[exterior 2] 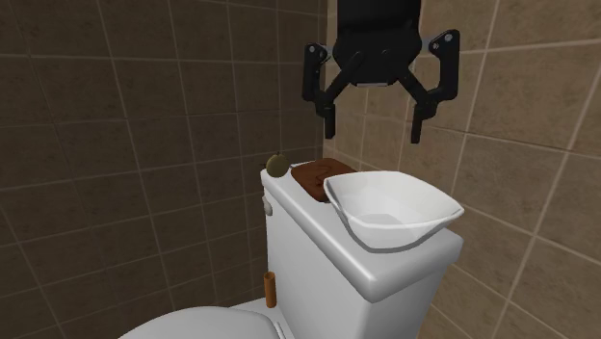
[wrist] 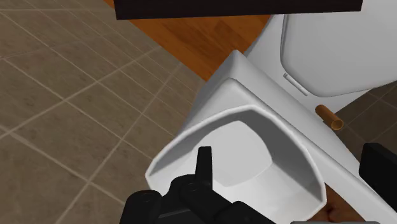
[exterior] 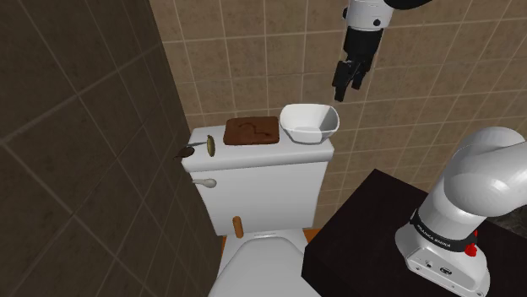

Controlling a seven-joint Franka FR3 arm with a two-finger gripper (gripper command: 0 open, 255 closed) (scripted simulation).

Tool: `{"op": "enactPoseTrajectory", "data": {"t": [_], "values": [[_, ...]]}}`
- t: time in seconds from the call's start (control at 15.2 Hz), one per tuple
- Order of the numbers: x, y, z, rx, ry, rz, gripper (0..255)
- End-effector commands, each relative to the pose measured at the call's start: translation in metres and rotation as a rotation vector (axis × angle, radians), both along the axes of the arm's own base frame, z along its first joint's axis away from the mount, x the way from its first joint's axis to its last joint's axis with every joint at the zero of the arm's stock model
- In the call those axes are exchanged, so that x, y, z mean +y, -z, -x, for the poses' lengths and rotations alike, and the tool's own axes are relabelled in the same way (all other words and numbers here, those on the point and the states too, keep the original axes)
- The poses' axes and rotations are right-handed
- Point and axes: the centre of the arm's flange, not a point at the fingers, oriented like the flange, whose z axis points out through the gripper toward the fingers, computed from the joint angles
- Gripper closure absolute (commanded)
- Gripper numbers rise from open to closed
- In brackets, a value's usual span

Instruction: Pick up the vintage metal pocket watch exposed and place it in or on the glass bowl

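The pocket watch (exterior: pixel 208 148) (exterior 2: pixel 277 165) is a small round brass-coloured disc with a dark end piece. It lies on the toilet tank lid (exterior: pixel 253 154) at the end nearest the dark wall. A pale shallow bowl (exterior: pixel 309 122) (exterior 2: pixel 390 207) (wrist: pixel 235 153) sits at the lid's other end. My gripper (exterior: pixel 346 80) (exterior 2: pixel 376 120) (wrist: pixel 289 168) hangs open and empty in the air above the bowl, far from the watch. One black finger (wrist: pixel 203 165) shows over the bowl's inside.
A brown board (exterior: pixel 252 131) (exterior 2: pixel 318 173) lies on the lid between watch and bowl. Tiled walls close in behind the tank and beside it. A small brown cylinder (exterior: pixel 237 225) (wrist: pixel 329 116) stands below the tank. My black stand (exterior: pixel 372 236) is beside the toilet.
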Motion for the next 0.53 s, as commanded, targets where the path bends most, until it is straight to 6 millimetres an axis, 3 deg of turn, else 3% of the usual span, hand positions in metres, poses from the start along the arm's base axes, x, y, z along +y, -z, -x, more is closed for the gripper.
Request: {"op": "enactPoseTrajectory", "data": {"t": [0.0, 0.46], "values": [[0.000, 0.000, 0.000, 0.000, 0.000, 0.000, 0], [0.077, 0.025, -0.048, 0.013, 0.151, -0.008, 0]]}}
